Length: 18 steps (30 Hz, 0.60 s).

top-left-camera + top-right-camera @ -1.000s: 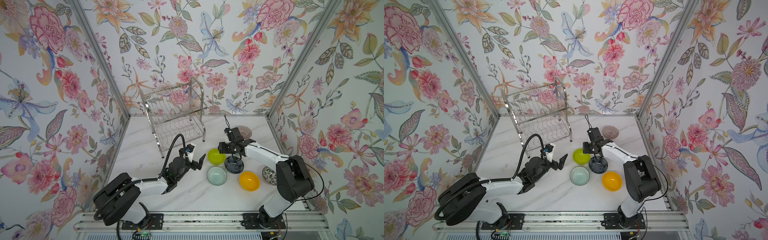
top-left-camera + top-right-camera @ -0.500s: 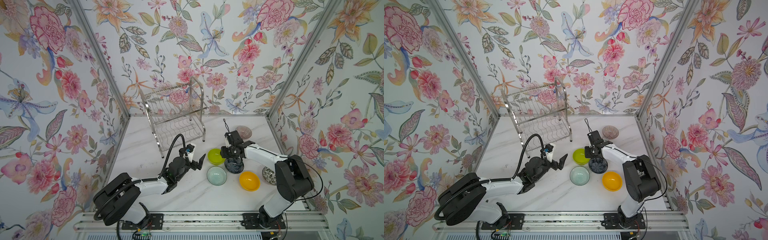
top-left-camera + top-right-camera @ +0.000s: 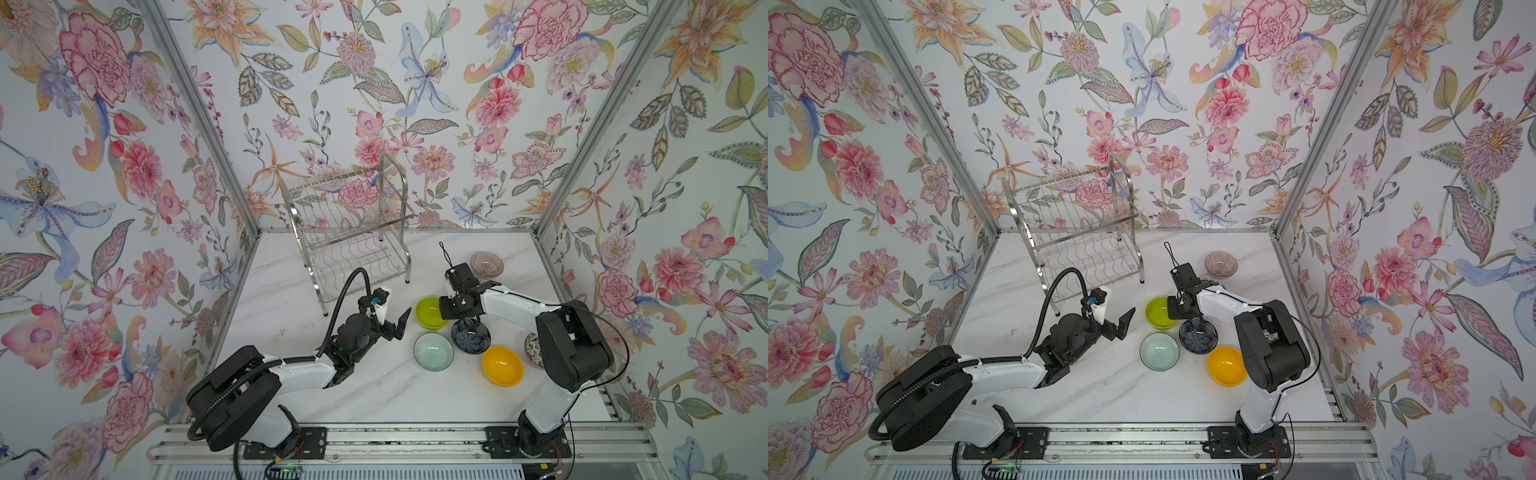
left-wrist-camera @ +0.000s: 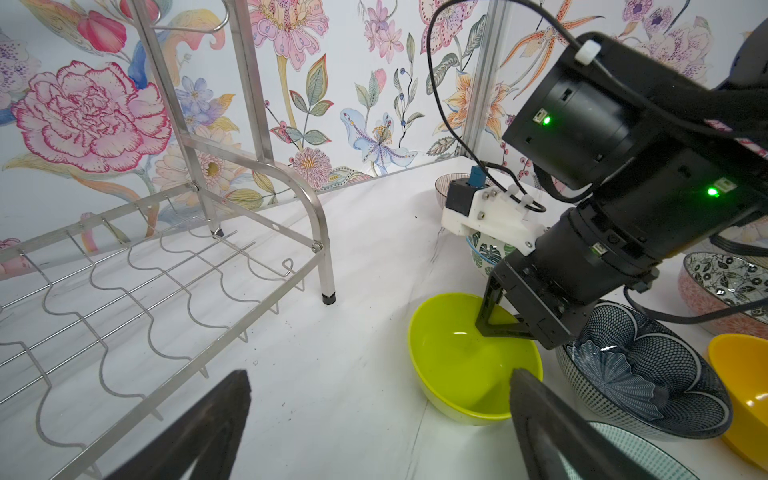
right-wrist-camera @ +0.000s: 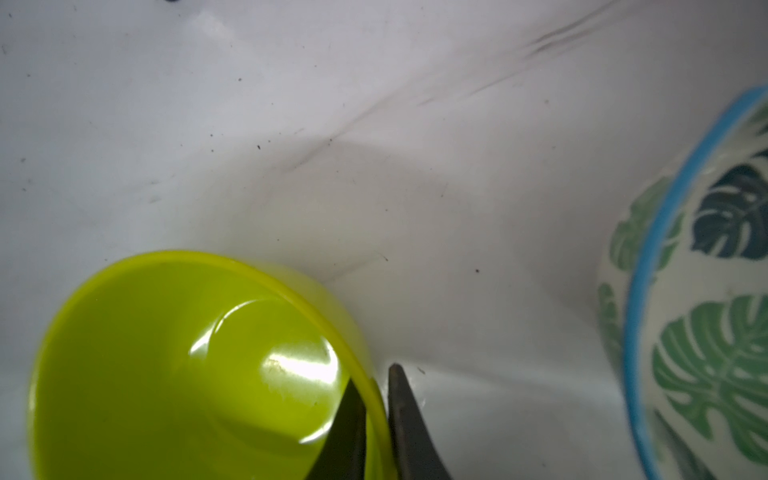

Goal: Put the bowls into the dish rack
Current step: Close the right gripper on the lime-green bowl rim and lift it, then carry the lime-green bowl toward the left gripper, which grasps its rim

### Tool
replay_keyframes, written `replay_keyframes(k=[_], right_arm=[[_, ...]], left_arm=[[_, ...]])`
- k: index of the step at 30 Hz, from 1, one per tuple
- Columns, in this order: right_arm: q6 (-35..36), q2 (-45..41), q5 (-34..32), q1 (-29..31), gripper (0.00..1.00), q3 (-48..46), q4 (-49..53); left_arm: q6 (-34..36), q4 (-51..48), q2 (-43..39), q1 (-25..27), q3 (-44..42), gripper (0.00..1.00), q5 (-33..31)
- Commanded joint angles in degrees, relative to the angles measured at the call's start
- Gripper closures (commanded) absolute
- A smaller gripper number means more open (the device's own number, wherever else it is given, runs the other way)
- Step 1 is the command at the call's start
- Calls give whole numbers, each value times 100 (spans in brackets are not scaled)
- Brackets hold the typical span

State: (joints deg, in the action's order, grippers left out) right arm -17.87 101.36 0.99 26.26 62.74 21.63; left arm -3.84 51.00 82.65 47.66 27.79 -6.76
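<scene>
Lime bowl [image 5: 166, 353] rim pinched by right hand [image 5: 376, 395].

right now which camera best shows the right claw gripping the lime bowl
The right wrist view: the right claw pinches the rim of the lime bowl, a finger each side. The left wrist view shows it sideways; in both top views the wrist covers it.

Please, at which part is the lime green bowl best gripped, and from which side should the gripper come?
Grip its thin rim from above, one finger inside and one outside: the lime green bowl stands upright, mouth up, with a rounded wall. The right gripper is shut on the rim this way, on the side toward the navy bowl.
</scene>
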Motion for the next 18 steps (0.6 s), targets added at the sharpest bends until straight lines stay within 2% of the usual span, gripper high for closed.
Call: replay_keyframes(k=[1,4,6,9,12,18], right_arm=[[7,44,-253,76,93,293,77],[-49,-52,-407,157,99,400,-113],[-73,-201,-449,230,100,364,-404],[-58,-426,-702,411,100,318,-833],[21,-670,-1051,702,100,250,-1292],[-52,-1064,-1354,1017,100,-34,-2223]], left_arm=[[35,67,23,28,62,1,-290],[-134,139,1,-49,-2,1,-479],[-240,-97,-99,-65,105,1,-579],[-1192,-999,-372,-68,428,1,-624],[-2163,-1110,-433,-61,539,1,-436],[-2957,-1372,-154,-102,903,4,-600]])
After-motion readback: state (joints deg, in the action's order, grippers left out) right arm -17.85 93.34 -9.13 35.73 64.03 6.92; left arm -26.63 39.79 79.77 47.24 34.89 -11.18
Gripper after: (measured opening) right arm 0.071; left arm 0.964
